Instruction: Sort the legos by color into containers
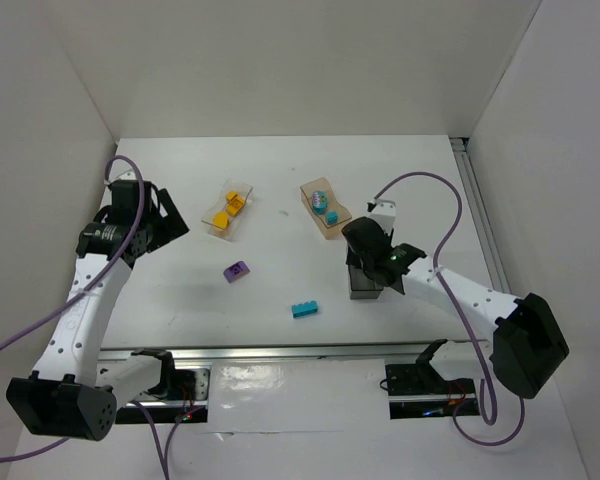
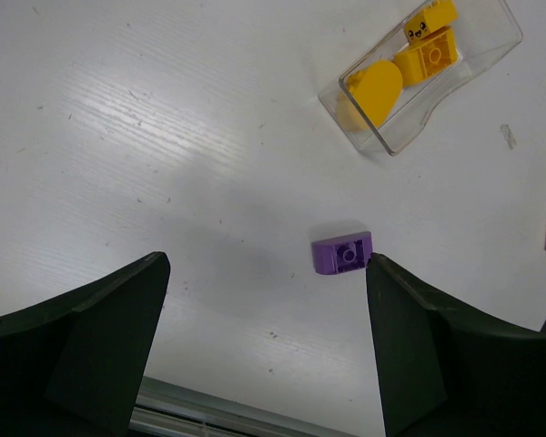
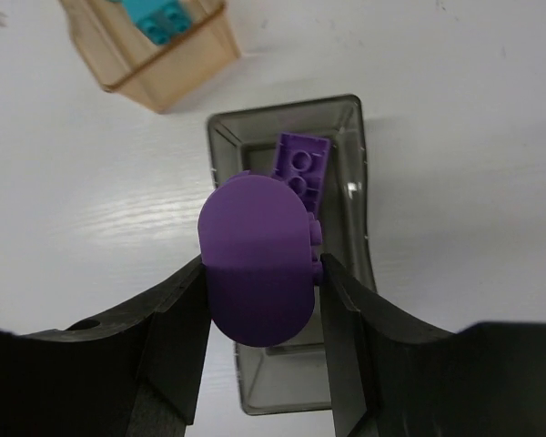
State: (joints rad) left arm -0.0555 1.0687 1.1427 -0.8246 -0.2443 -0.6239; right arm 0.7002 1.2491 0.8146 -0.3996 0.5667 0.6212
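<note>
The rounded purple plastic brick [image 3: 255, 246] stands on edge, its long axis running along the dark smoky grey tub [image 3: 355, 182] below it, studs toward one finger. The right gripper [image 3: 264, 278] clamps its two faces. A purple rectangular studded brick [image 3: 302, 164] lies in that tub. The left gripper [image 2: 266, 273] hangs spread wide to the left of a small purple brick [image 2: 343, 253].

A flat purple brick [image 3: 300, 164] already fills the far end of the dark grey tub [image 3: 359, 182]; the rounded purple brick [image 3: 259, 264] pinched in the right gripper [image 3: 266, 273] blocks sight of the rest. The tan tub [image 3: 177, 68] crowds the grey tub's far left corner, a thin strip of table [image 1: 280, 200] between. Bare table rings the loose purple brick [image 2: 343, 254], to the right of the wide-spread left gripper [image 2: 266, 273], and the cyan brick [image 1: 303, 309]; the clear tub [image 2: 409, 127] stands well apart
</note>
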